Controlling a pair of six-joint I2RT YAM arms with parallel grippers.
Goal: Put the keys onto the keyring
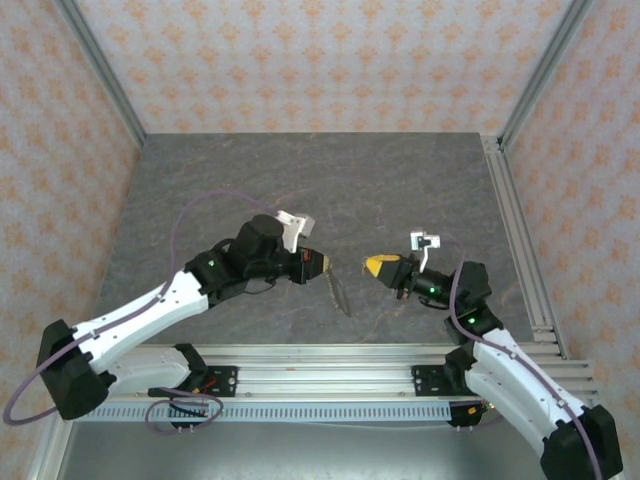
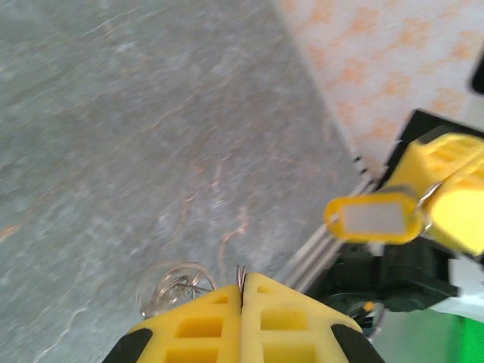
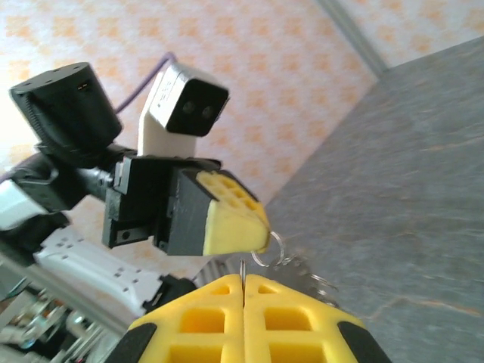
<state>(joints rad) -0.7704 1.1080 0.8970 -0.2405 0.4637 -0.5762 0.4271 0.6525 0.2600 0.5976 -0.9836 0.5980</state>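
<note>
With the left tool (image 2: 242, 287) pinching the thin silvery wire keyring (image 3: 274, 246) and the right tool (image 3: 242, 283) pinching the small yellow key (image 2: 372, 219) tag, align the tag's hole with the ring's end slowly.

Left gripper (image 1: 321, 264) and right gripper (image 1: 371, 266) face tip to tip, near but apart, each with fingers pressed together; thin pale keyring (image 1: 339, 290) runs from the left gripper's tip toward the near side; grey table (image 1: 300, 180) beneath both.
</note>
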